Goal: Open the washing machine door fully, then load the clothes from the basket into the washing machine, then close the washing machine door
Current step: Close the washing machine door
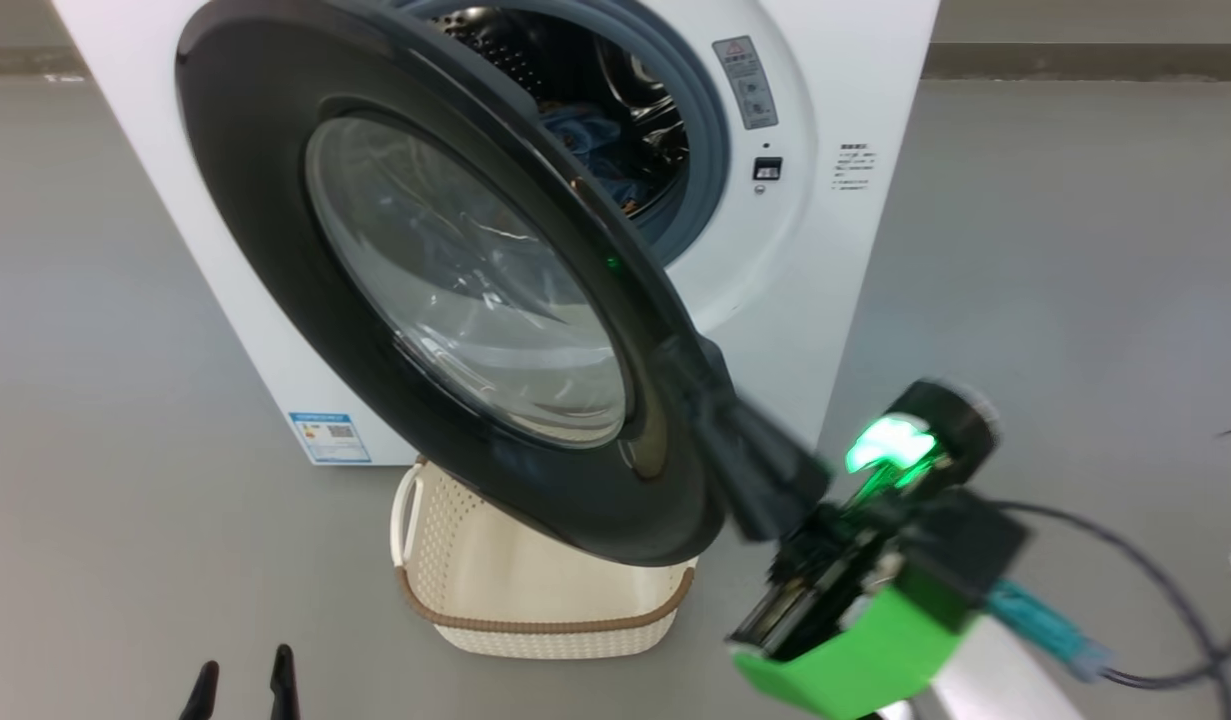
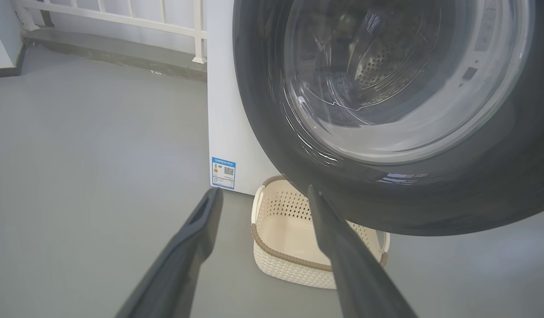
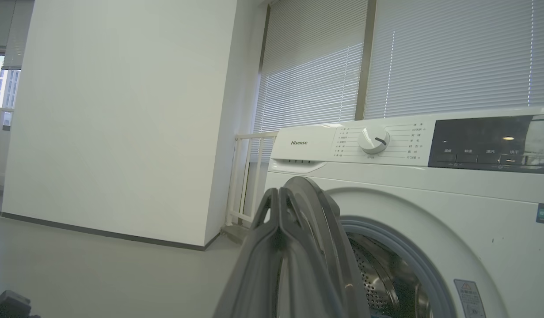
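One claw is near: your right gripper, pinched shut, seems to touch the free edge of the washing machine door on its left; your wide-open left gripper hangs farther off.

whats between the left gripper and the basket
Bare grey floor: in the head view nothing lies between the open left gripper and the basket.

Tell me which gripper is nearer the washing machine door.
Right. The right gripper, jaws shut, is at the washing machine door's free edge; the left gripper, jaws open, hangs low over the floor, apart from the door.
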You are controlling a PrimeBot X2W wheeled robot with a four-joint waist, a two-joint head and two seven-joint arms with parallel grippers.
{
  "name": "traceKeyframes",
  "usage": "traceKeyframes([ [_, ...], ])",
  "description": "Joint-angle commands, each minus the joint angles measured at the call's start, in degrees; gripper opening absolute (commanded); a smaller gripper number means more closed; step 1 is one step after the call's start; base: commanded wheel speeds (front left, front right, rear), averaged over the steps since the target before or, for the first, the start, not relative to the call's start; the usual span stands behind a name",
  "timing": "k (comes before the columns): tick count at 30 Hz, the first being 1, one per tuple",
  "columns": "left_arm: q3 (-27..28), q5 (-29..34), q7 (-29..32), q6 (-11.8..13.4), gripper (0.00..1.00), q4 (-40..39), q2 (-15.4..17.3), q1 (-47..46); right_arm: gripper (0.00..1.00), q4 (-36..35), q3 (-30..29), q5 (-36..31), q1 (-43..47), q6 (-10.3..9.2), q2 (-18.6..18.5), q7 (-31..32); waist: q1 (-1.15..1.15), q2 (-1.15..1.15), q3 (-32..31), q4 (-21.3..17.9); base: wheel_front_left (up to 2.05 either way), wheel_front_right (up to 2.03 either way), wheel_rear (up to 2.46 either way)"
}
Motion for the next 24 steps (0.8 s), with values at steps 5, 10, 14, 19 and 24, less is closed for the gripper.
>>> traceKeyframes([
  [5,1.00,0.76,-0.79,-0.35,1.00,-0.91,0.28,-3.18,0.00,6.80,4.52,1.89,0.83,0.09,1.68,-0.20,0.00,0.00,0.55,1.96,0.00,0.00,0.00],
  [10,0.79,0.81,-0.79,-0.42,1.00,-1.09,0.17,-3.37,0.00,12.64,4.89,2.43,2.25,0.09,2.18,-0.20,0.00,0.00,1.11,2.92,0.00,0.00,0.00],
  [14,0.78,0.75,-0.79,-0.46,1.00,-1.15,0.09,-3.53,0.00,14.85,4.04,2.29,2.19,0.09,2.33,-0.20,0.00,0.00,1.69,3.16,0.00,0.00,0.00],
  [19,0.79,0.65,-0.79,-0.53,1.00,-1.22,-0.04,-4.16,0.00,17.10,1.37,1.81,1.34,0.09,2.45,-0.20,0.00,0.00,2.96,3.46,0.00,0.00,0.00],
  [24,0.59,0.52,-0.79,-0.62,1.00,-0.87,-0.16,-5.12,0.00,18.71,-0.79,1.27,0.02,0.09,2.49,-0.20,0.00,0.00,4.10,3.82,0.00,0.00,0.00],
])
